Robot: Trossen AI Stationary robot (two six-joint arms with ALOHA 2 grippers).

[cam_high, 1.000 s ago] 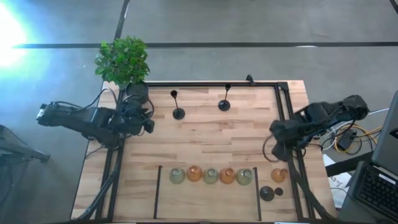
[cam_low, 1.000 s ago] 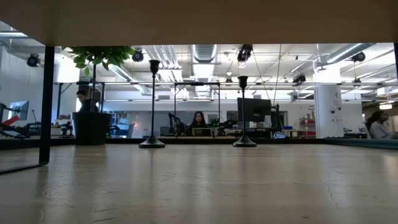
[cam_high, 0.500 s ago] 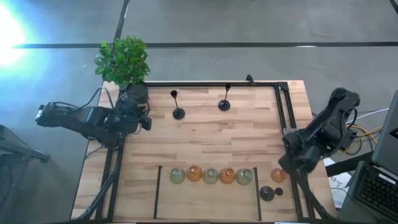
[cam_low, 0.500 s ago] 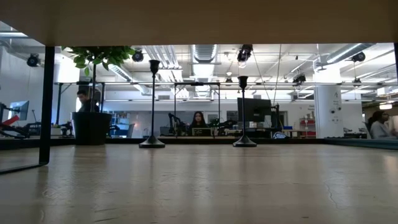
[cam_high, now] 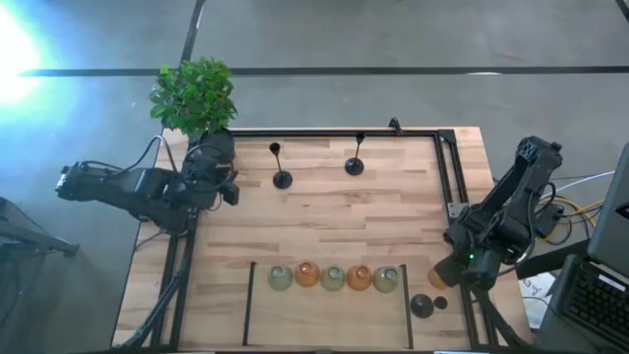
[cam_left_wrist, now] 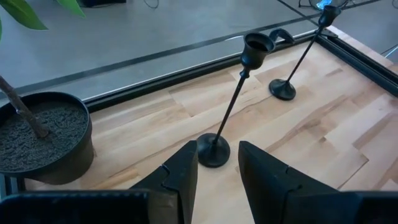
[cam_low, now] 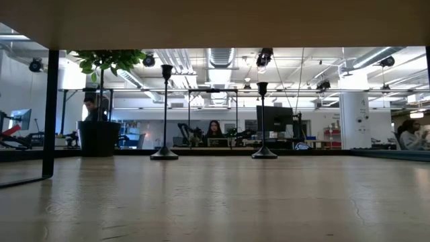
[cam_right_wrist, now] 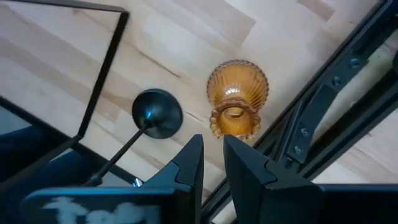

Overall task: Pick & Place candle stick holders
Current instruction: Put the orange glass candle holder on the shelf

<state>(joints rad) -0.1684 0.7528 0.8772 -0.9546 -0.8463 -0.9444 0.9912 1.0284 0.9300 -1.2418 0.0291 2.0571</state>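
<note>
Two black thin-stemmed holders [cam_high: 281, 177] [cam_high: 355, 165] stand on their round bases at the table's far side; they also show in the low view [cam_low: 164, 114] [cam_low: 263, 121]. Several amber and pale glass holders [cam_high: 333, 278] stand in a row inside a black frame. An amber ribbed holder [cam_right_wrist: 237, 96] and a dark round holder [cam_right_wrist: 157, 113] stand right of the frame. My right gripper [cam_right_wrist: 212, 146] hovers narrowly open over the amber holder [cam_high: 439, 276]. My left gripper [cam_left_wrist: 217, 155] is open at the left edge, facing the nearer black holder's base [cam_left_wrist: 213, 151], apart from it.
A black pot with a leafy plant [cam_high: 197, 98] stands at the far left corner beside my left gripper [cam_high: 232, 192]. A black frame [cam_high: 251, 295] bounds the row of glass holders. Dark rails [cam_high: 457, 187] run along the table's right and far sides. Bare wood lies in the middle.
My right gripper has swung toward the table's near edge and come down over the amber holder right of the frame, its arm turning as it went. No holder has moved.
</note>
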